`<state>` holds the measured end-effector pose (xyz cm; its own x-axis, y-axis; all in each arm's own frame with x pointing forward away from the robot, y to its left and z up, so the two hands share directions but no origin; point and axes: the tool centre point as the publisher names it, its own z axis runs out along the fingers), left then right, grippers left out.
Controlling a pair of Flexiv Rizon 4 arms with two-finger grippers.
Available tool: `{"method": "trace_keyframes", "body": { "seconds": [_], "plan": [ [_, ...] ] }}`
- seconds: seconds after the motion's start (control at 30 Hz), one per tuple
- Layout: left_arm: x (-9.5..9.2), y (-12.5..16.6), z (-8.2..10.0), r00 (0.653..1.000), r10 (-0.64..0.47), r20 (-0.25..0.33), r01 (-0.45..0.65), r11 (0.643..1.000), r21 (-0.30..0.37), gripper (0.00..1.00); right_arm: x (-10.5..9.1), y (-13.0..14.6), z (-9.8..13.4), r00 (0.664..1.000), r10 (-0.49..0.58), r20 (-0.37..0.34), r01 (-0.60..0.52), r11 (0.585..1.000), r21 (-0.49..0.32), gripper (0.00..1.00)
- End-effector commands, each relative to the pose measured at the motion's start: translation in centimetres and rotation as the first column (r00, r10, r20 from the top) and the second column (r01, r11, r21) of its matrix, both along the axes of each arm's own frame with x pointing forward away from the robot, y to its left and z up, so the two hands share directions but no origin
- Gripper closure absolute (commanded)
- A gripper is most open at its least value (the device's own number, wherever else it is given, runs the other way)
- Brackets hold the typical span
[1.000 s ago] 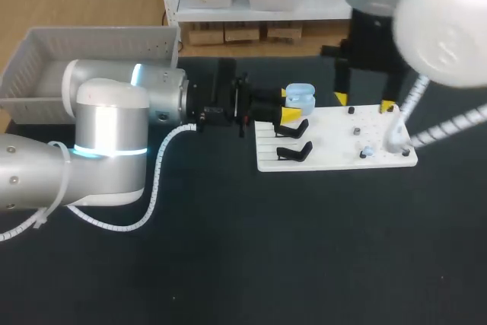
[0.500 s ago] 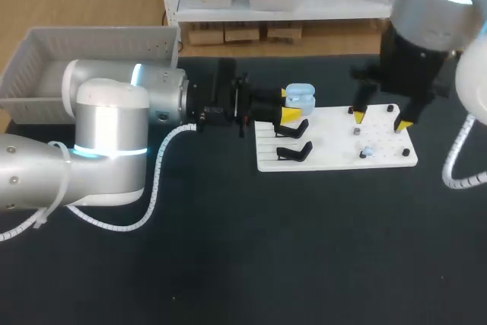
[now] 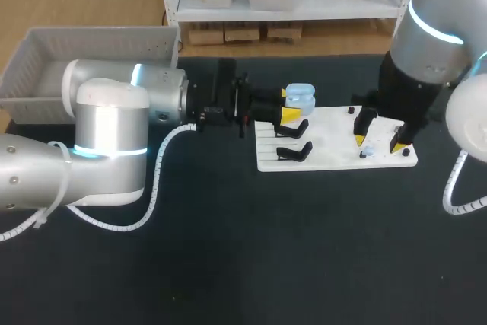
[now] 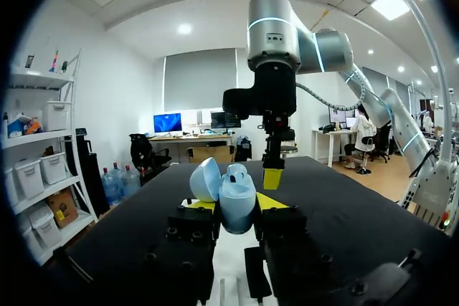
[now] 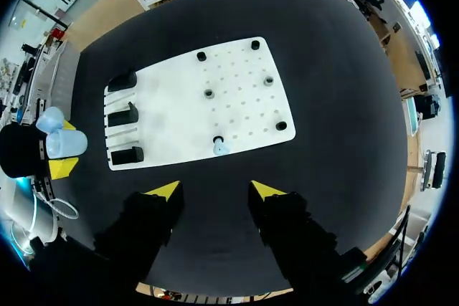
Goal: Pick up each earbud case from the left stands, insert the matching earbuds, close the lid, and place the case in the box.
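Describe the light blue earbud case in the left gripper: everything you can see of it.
The earbud case is light blue, rounded and smooth, glossy like plastic. Its hinged lid stands open, tipped to one side. The left gripper clamps the body from both sides and holds it over the end of the white board that carries the black stands. Nothing else touches it. Whether earbuds sit inside cannot be told.

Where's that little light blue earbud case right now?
In the head view, the light blue earbud case is gripped in the left claw at the left edge of the white pegboard, beside the black stands.
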<state>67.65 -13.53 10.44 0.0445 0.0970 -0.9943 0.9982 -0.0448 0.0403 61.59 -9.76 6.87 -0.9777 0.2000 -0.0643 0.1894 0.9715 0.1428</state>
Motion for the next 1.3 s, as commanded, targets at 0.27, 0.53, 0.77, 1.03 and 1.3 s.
{"method": "trace_keyframes", "body": {
  "seconds": [0.27,0.53,0.77,1.03,1.3],
  "plan": [
    [-0.1,0.0,-0.1,1.0,0.006,0.004,-0.006,1.0,-0.004,1.0,1.2,0.2,-1.9,1.0,-0.02,-0.009,0.02,1.0,0.022,0.54],
    [-0.1,0.0,-0.1,1.0,0.006,0.004,-0.006,1.0,-0.004,1.0,2.1,-0.4,-3.0,0.998,-0.057,-0.019,0.058,0.997,0.042,0.53],
    [-0.1,0.0,-0.1,1.0,0.006,0.004,-0.006,1.0,-0.004,1.0,2.5,-0.3,-3.8,0.997,-0.066,-0.036,0.067,0.996,0.052,0.53],
    [-0.1,0.0,-0.1,1.0,0.006,0.004,-0.006,1.0,-0.004,1.0,3.0,-0.3,-4.4,0.996,-0.072,-0.048,0.075,0.996,0.056,0.58],
    [-0.1,0.0,-0.1,1.0,0.006,0.004,-0.006,1.0,-0.004,1.0,2.9,-0.4,-4.7,0.995,-0.082,-0.053,0.085,0.995,0.055,0.62]
  ]
}}
